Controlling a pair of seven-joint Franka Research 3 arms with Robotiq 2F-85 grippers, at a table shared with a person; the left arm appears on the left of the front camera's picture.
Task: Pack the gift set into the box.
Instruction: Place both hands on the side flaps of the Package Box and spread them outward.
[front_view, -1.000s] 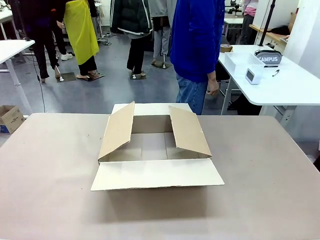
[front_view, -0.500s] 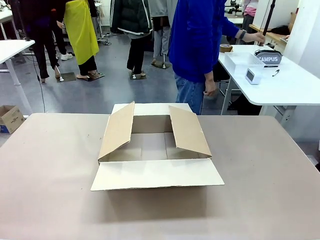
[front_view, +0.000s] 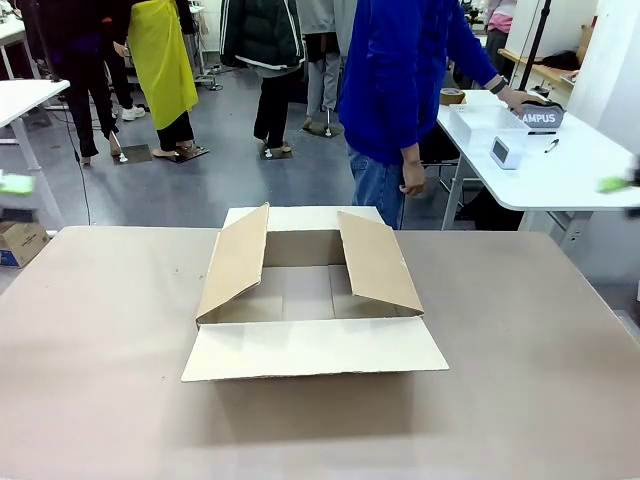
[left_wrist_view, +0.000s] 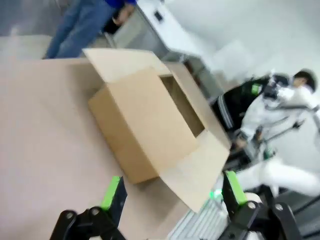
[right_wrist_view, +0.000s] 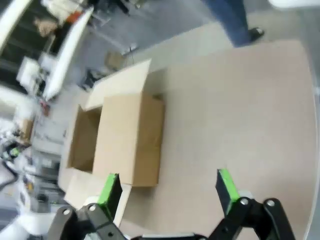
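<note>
Box (front_view: 312, 348) sits on bench (front_view: 90, 340), 4 flaps open, left gripper (left_wrist_view: 172, 189) and right gripper (right_wrist_view: 167, 185) jaws released wide

Left gripper (left_wrist_view: 172, 190) is matte black, chunky hinged links with round pivot bolts and bright green pads (left_wrist_view: 112, 191) on the fingers. Right gripper (right_wrist_view: 167, 187), same deal. The right arm (left_wrist_view: 274, 107) is glossy white with black joints. The person (front_view: 395, 80) wears a royal blue long-sleeve top, blue jeans and a dark wristband (front_view: 497, 86).
</note>
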